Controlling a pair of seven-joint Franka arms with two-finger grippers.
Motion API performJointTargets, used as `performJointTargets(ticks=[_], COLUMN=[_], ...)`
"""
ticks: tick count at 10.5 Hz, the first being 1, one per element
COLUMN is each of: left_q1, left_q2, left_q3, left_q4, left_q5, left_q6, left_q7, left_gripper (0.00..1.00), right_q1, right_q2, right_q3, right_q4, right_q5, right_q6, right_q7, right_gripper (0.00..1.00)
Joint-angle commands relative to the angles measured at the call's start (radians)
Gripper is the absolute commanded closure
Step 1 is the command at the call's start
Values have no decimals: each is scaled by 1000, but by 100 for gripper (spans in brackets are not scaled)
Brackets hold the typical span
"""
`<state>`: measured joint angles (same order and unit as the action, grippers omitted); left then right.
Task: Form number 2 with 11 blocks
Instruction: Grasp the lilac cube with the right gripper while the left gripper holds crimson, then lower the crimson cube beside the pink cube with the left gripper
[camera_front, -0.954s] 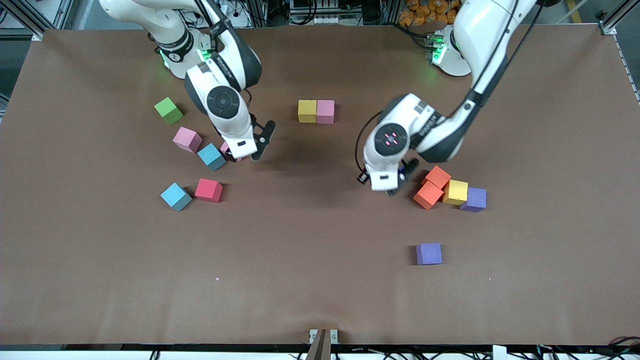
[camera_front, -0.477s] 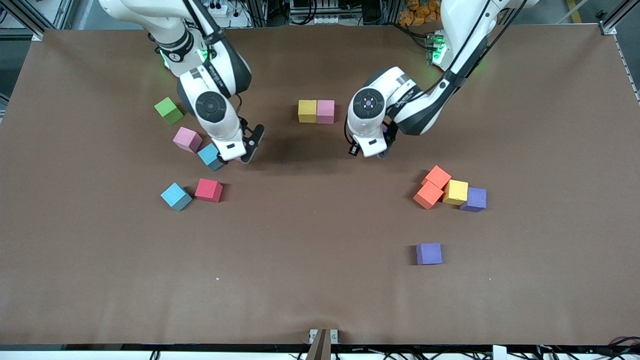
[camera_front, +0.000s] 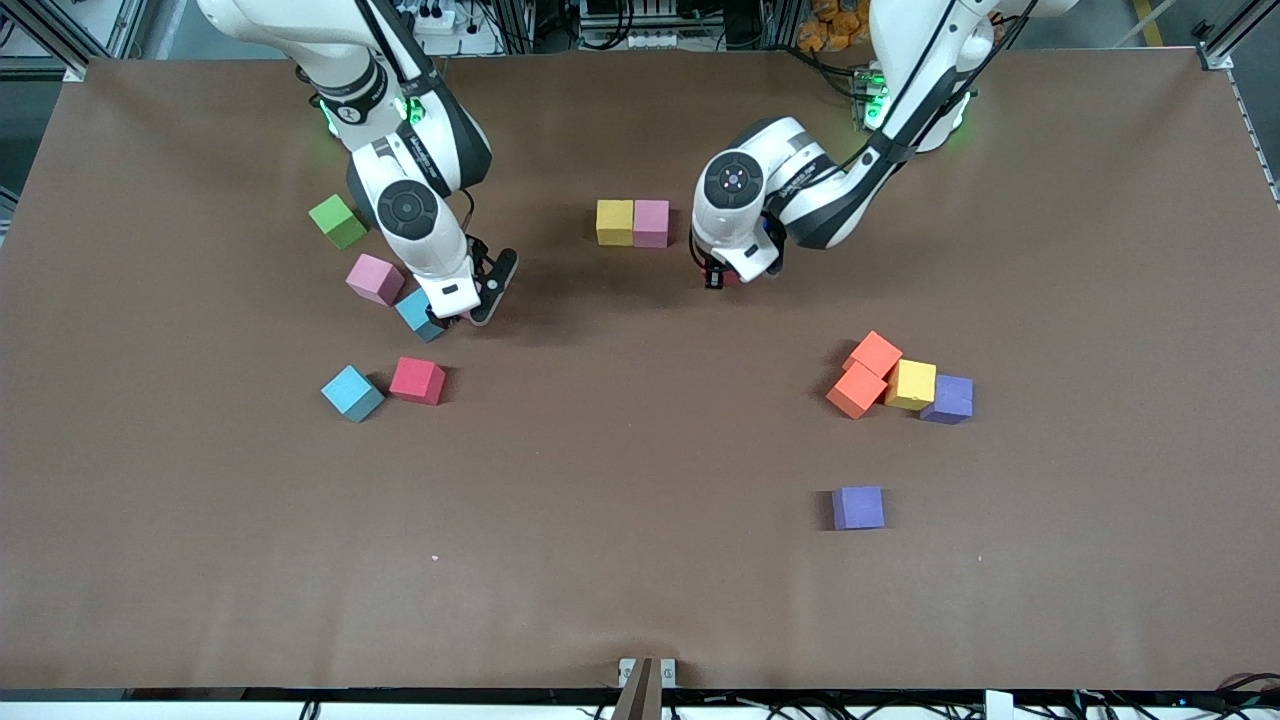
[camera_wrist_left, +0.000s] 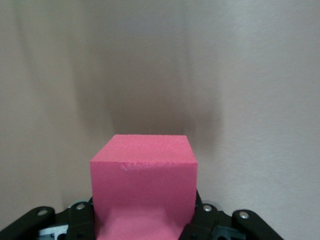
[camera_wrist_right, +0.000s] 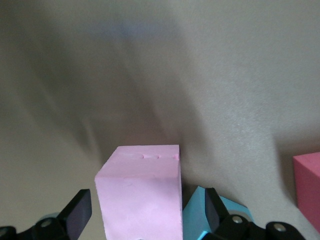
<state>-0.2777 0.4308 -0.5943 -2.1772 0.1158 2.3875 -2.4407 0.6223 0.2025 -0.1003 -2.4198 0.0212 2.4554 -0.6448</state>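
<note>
Red block goes next to the pink one

The left gripper (camera_front: 737, 278) grips a red block (camera_wrist_left: 143, 185) just beside the yellow-pink pair (camera_front: 632, 222); set it flush. The right gripper (camera_front: 462, 308) is open around a pink block (camera_wrist_right: 141, 192), well apart from the pair.

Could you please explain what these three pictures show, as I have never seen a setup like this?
Two Franka robot arms work at a brown table, each ending in a two-finger gripper. The wide picture comes from a high camera facing the robots. The close-ups come from cameras on the arms' wrists.

The left gripper is shut on a red cube, close to a touching yellow cube and pink cube. The right gripper is open around a second pink cube, beside a light blue cube.

Toward the right arm's end lie a green cube, a third pink cube, another light blue cube and another red cube. Toward the left arm's end lie two orange cubes, a second yellow cube and two purple cubes.
</note>
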Motion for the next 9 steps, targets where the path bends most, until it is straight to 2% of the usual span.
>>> performJointTargets(ticks=[1, 4, 6, 9], left_q1=[-23, -66, -77, -104], left_q2=[-40, -33, -47, -47], left_q3=[-18, -18, -19, -19], left_q4=[-41, -58, -111, -142], left_q5=[-19, -10, -8, -8], left_q6=[66, 107, 178, 229], left_q7=[-76, -121, -123, -130], left_gripper=[100, 100, 100, 100], right_q1=[-9, -10, -12, -7], right_q2=[-38, -18, -14, -3], right_q3=[11, 11, 11, 11], right_q4=[-39, -79, -84, -84], right_q5=[-12, -12, -12, -12], right_q6=[23, 117, 123, 134], right_q7=[-7, -7, -6, -1], right_gripper=[0, 0, 0, 0])
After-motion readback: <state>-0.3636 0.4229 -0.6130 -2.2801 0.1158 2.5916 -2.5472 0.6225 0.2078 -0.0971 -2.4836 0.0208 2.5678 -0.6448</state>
